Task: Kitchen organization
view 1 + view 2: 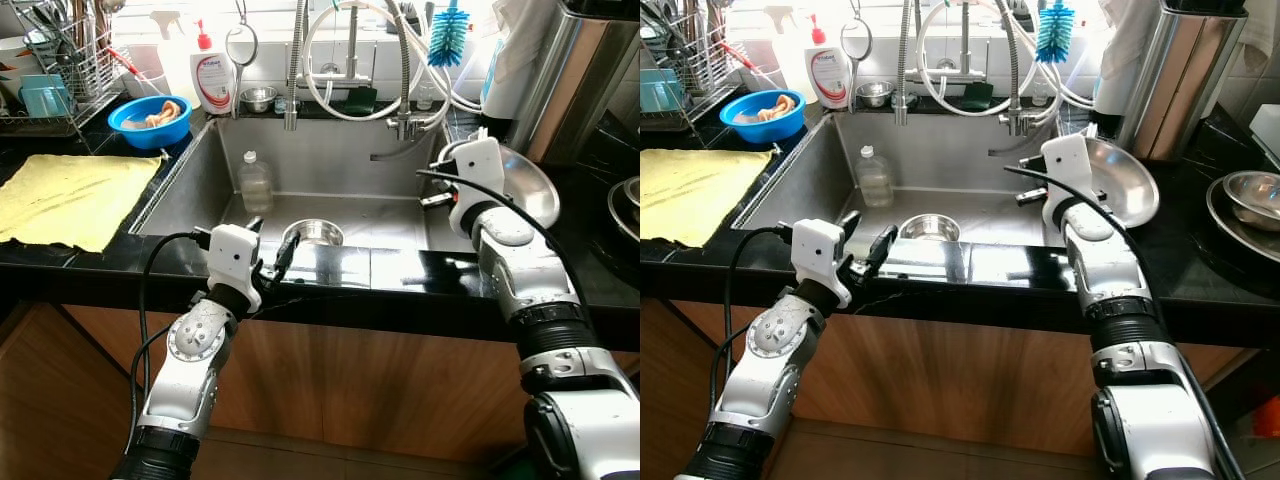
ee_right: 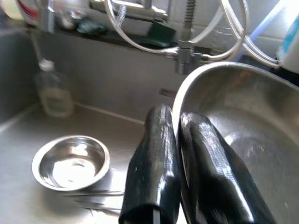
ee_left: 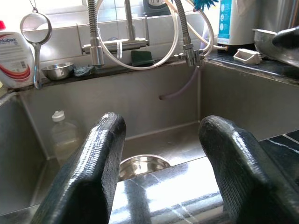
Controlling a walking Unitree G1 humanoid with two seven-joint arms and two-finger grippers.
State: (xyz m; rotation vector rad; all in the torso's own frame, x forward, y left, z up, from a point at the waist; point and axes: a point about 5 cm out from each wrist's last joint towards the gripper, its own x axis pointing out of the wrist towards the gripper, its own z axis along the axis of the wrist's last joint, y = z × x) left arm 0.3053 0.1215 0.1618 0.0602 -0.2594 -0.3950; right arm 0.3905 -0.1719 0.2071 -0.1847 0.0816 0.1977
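A large steel bowl (image 1: 532, 186) is held tilted up at the right of the sink (image 1: 190, 180). My right gripper (image 2: 178, 116) is shut on this bowl's left rim, one finger inside and one outside, at the sink's right edge (image 1: 1032, 195). A small steel bowl (image 1: 313, 232) sits upright on the sink floor near the front wall. My left gripper (image 1: 270, 252) hovers open over the sink's front counter edge, pointing toward the small bowl (image 3: 142, 165) with nothing between its fingers (image 3: 100, 154).
A clear plastic bottle (image 1: 256, 182) stands in the sink's back left corner. Left of the sink lie a yellow cloth (image 1: 70, 195), a blue bowl (image 1: 150, 120) and a dish rack (image 1: 55, 65). Faucet hoses (image 1: 350, 70) hang above. Stacked steel bowls (image 1: 1248, 200) sit far right.
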